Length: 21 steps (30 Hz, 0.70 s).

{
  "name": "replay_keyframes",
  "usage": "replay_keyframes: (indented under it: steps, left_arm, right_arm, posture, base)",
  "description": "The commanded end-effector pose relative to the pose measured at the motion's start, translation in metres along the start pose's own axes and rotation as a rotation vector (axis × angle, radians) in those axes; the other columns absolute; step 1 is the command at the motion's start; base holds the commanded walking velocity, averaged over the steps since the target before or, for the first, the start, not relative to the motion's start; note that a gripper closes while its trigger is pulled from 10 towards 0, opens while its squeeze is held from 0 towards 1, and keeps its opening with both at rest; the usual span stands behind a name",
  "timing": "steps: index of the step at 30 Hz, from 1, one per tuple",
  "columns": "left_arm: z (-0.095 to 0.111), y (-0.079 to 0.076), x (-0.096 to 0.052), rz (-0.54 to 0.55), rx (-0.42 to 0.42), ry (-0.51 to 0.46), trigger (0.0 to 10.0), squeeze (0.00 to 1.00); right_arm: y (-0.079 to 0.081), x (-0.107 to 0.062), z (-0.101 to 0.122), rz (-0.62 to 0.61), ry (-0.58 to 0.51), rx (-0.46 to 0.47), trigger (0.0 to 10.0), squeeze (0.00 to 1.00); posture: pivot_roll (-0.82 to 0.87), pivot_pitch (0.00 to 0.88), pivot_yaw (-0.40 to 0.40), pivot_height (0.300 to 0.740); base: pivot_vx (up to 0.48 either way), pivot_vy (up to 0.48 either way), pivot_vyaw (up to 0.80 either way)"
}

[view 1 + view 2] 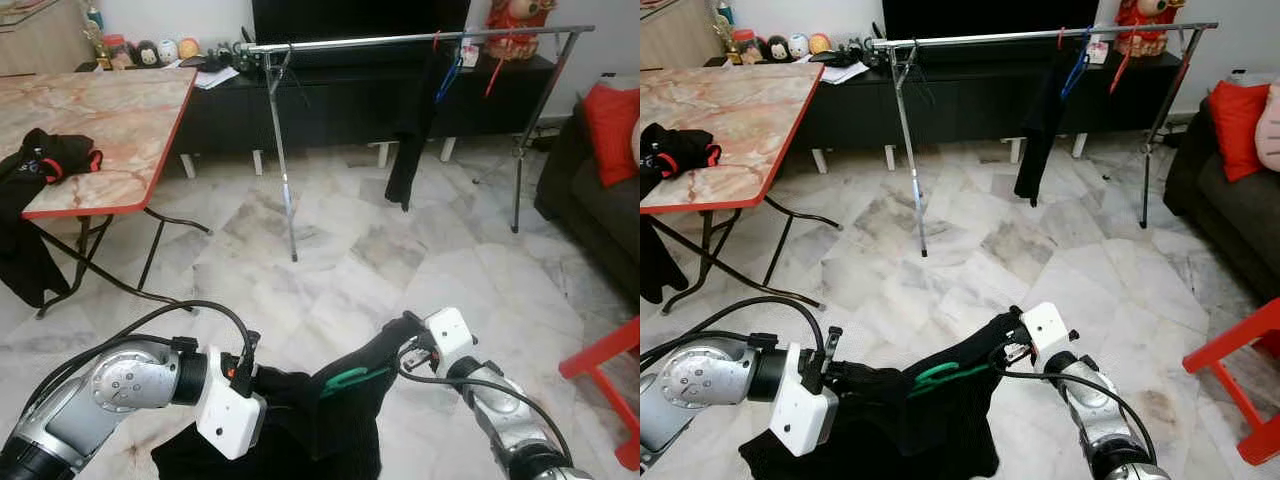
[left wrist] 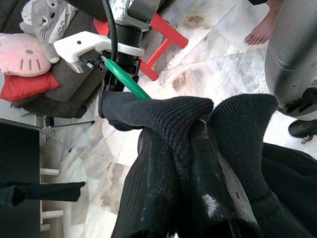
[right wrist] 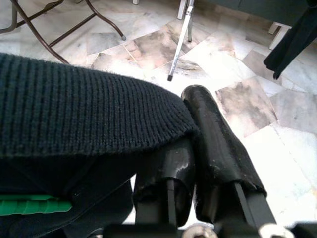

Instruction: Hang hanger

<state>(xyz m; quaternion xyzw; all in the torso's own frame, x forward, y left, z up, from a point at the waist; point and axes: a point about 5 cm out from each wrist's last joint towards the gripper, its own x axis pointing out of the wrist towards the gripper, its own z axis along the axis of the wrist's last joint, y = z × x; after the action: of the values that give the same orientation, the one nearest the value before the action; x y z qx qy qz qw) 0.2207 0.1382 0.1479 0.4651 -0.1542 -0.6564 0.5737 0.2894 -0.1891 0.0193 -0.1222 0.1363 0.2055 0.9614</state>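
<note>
A black knit garment (image 1: 330,420) on a green hanger (image 1: 345,379) is held low in front of me, between both arms. My left gripper (image 2: 190,148) is shut on a fold of the knit; its black fingers (image 2: 203,198) are wrapped in fabric. At the garment's other end, my right gripper (image 3: 190,124) is shut on the knit edge, with the green hanger (image 3: 29,206) just beside its fingers (image 3: 218,144). The metal clothes rack (image 1: 400,40) stands across the room, well ahead of both grippers.
On the rack hang a black garment (image 1: 410,130), a blue hanger (image 1: 447,80) and a red hanger (image 1: 495,70). A marble-top folding table (image 1: 100,110) with black clothes (image 1: 45,160) stands left. A dark sofa (image 1: 590,190) and a red stool (image 1: 610,370) stand right. A person's bare foot (image 2: 262,29) is nearby.
</note>
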Motion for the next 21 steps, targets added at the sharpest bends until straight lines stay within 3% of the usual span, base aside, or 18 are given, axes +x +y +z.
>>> replay_keyframes:
  steps: [1,10,21]
  left_arm:
    - [-0.001,-0.001,-0.003,0.010,0.001,0.015,10.0,0.00]
    - [-0.006,-0.001,0.003,0.085,-0.049,0.032,10.0,0.00]
    - [-0.013,0.005,0.012,0.251,-0.169,0.039,10.0,0.00]
  right_arm:
    - [-0.007,0.002,0.009,-0.020,-0.034,-0.003,0.0,0.00]
    - [-0.021,0.001,0.019,-0.079,-0.079,0.002,0.0,0.00]
    - [-0.022,0.002,0.026,-0.104,-0.119,0.014,0.0,0.00]
  posture:
    - [0.01,0.020,-0.001,0.740]
    - [0.01,0.019,0.002,0.740]
    - [0.01,0.018,0.003,0.740]
  base:
    - [0.000,0.000,0.00]
    - [0.000,0.000,0.00]
    - [0.000,0.000,0.00]
